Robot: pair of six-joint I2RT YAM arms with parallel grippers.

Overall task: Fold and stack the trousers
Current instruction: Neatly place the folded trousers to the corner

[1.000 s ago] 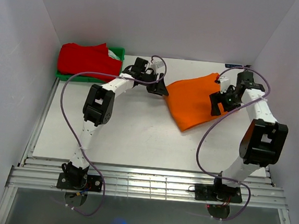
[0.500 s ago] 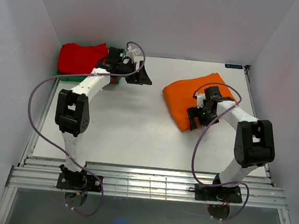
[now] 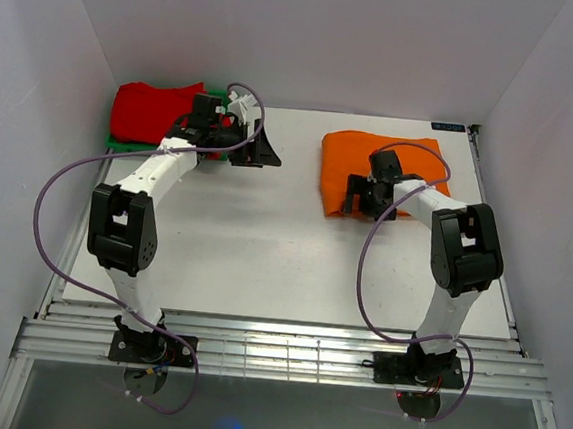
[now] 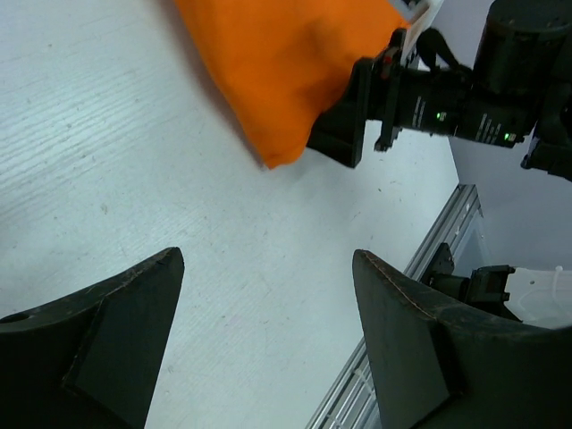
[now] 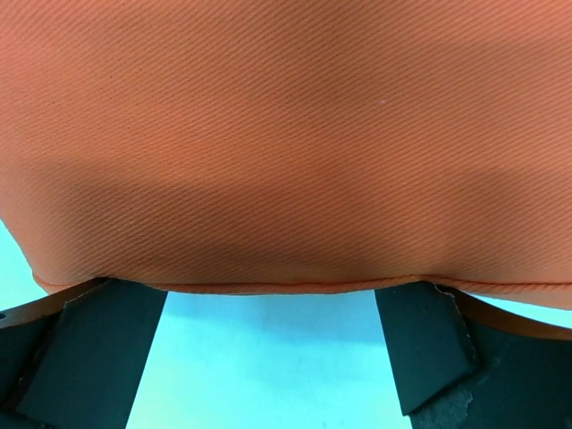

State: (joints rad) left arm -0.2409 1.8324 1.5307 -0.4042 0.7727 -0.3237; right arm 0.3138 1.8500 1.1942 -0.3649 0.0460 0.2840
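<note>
1. Trousers (image 3: 386, 163): a folded orange slab on the far right part of the table (image 3: 224, 239). It looks several layers thick with edges roughly squared. No button is visible.
2. Long axis of the slab runs left to right across the table. The short sides face the right wall and the table centre.
3. Right gripper (image 5: 268, 288): at the slab's near edge, towards its left corner, with the wrist low. Its fingers are spread wide and nothing is clamped. In the wrist view the hem lies just across the fingertips and cloth fills everything beyond. Whether the pads touch fabric, cannot tell.
4. Key relation: the trousers lie directly ahead of the right gripper, away from the arm bases. Its opening spans along the long axis.
5. Left gripper (image 4: 268, 259): spread wide with only bare table between the fingers. It sits well apart from the trousers, to their left, just beside the green bin (image 3: 122, 144) holding the red garment (image 3: 150, 110).
6. Judgement: the right arm is much nearer. Folding looks largely done, and squaring up or shifting the slab likely falls to that arm. No stack spot is evident.
</note>
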